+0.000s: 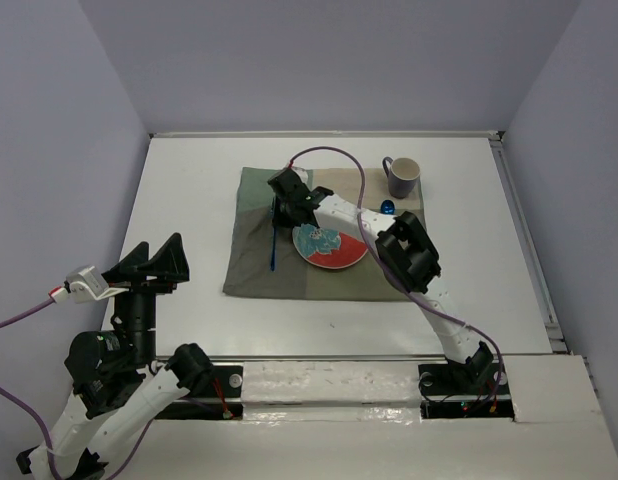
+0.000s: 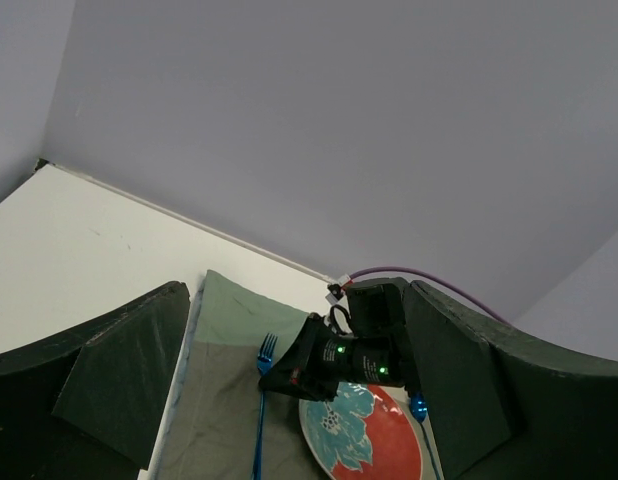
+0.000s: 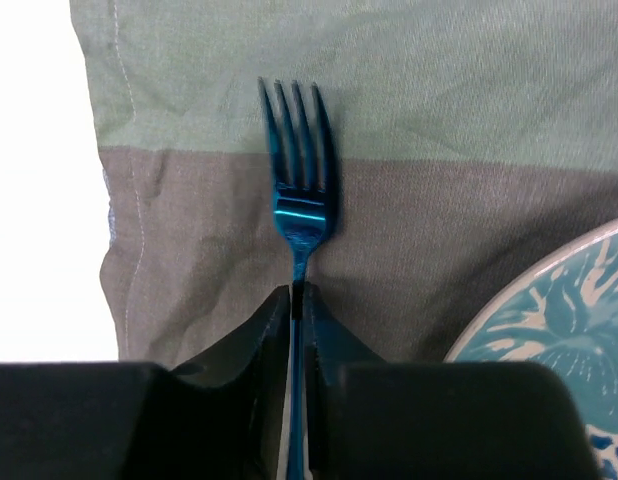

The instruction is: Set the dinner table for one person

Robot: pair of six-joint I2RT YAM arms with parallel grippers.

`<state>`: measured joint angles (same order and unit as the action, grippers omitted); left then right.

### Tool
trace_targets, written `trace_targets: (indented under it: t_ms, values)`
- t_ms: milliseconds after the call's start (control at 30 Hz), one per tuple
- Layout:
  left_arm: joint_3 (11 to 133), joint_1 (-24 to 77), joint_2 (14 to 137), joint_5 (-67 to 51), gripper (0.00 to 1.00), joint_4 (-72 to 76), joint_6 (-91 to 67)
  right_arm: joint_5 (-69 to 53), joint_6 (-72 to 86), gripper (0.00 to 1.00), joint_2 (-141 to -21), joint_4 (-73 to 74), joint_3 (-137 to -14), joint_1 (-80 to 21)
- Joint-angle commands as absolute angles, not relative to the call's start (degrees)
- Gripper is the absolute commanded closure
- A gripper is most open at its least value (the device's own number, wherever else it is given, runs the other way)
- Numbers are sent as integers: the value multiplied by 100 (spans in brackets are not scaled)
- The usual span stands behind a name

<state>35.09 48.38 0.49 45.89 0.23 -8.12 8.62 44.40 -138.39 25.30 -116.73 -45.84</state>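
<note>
Now the bench point(image 1: 189, 190) runs lengthwise 9 to 3 o'clock; the fork point(image 1: 274, 252) points to 12, right fingers point(image 3: 259, 335) clamped on its handle; left fingers point(image 2: 109, 380) gape wide, empty.

White worktop point(image 1: 189, 250), lavender walls point(image 1: 329, 60): a placemat point(image 1: 254, 272) patched in sage and olive greens, a metallic blue fork point(image 3: 301, 200), a red plate point(image 1: 334, 250) printed with teal-and-white flowers, a purplish-grey mug point(image 1: 399, 186).

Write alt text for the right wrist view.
The right gripper pinches the handle of a blue fork lying on a green placemat, tines pointing away. A teal-patterned plate shows at right, the white dinner table at left.
</note>
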Motion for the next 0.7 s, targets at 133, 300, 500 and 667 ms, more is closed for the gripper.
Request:
trace_targets:
  t_ms: [133, 300, 500, 667]
  values:
    - [3454, 4852, -466, 4693, 1, 325, -747, 1046, 4403, 60, -13878, 2391, -11953, -4614]
    - [3454, 4852, -431, 4685, 1, 325, -747, 1046, 4333, 46, -13633, 2373, -11900, -4614]
    - [3472, 4852, -308, 4684, 1, 299, -756, 1019, 4157, 34, -12965, 2093, -11524, -4614]
    - [3498, 4843, -150, 4711, 1, 264, -738, 1116, 3746, 9, -11571, 1329, -10303, -4614]
